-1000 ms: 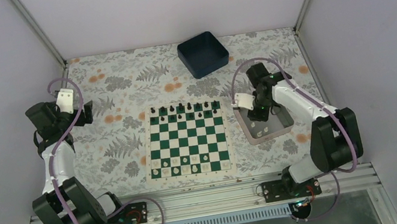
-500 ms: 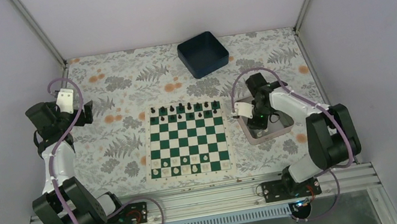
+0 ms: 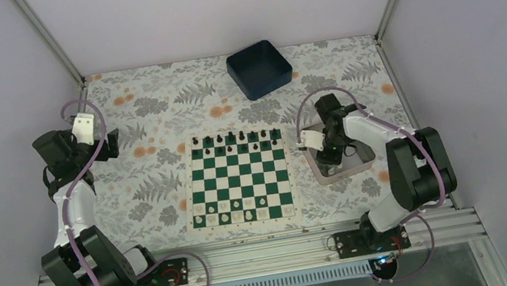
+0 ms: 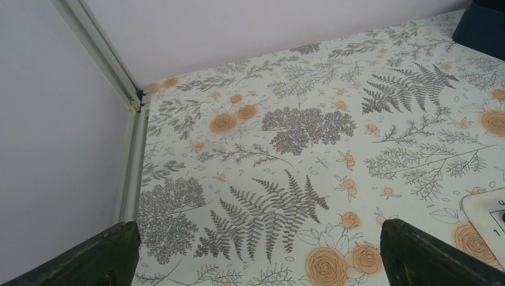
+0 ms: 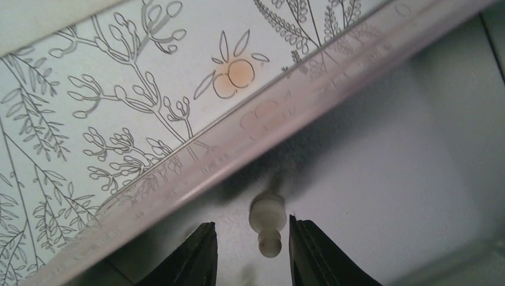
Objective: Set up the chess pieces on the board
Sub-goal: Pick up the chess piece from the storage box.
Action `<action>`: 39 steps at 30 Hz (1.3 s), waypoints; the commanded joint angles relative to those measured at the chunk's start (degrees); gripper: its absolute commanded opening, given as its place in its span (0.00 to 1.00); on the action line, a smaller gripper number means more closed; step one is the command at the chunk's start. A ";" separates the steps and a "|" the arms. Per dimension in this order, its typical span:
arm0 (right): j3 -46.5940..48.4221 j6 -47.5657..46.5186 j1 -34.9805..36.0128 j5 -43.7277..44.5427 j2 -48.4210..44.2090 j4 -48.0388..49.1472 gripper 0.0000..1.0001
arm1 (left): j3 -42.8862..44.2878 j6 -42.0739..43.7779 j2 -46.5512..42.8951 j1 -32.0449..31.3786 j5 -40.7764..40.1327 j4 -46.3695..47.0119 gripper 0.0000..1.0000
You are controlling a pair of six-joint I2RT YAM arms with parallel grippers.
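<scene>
The green and white board (image 3: pixel 241 178) lies mid-table, with black pieces along its far row and several white pieces (image 3: pixel 235 211) along its near rows. My right gripper (image 3: pixel 329 152) is down in the silver tray (image 3: pixel 363 163). In the right wrist view its fingers (image 5: pixel 201 250) are open around a white pawn (image 5: pixel 267 223) that stands on the tray floor between them; the pawn is close to the right finger. My left gripper (image 3: pixel 112 141) is open and empty above the tablecloth at the far left; its wide-apart fingertips (image 4: pixel 411 253) show in the left wrist view.
A dark blue bin (image 3: pixel 259 69) stands at the back, right of centre. The tray's raised rim (image 5: pixel 196 161) runs diagonally just past the pawn. A board corner (image 4: pixel 488 214) shows at the right edge of the left wrist view. Enclosure walls surround the table.
My right gripper has moved lower into the tray. The left arm has not moved.
</scene>
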 commanded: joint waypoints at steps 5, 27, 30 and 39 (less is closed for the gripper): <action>-0.60 -1.25 -2.17 0.40 0.06 0.33 0.27 | -0.05 -0.27 0.16 0.46 1.59 1.07 1.00; 0.90 -1.40 -2.44 -3.56 1.26 1.05 0.17 | -0.16 -0.13 0.09 0.46 1.35 0.98 1.00; 0.86 -1.40 -2.50 -3.73 1.33 1.15 0.13 | -0.10 -0.13 0.20 0.44 1.35 0.96 1.00; 4.50 -1.06 -2.50 -0.66 -3.93 -4.80 0.07 | -0.05 -0.15 0.15 0.46 1.35 1.08 1.00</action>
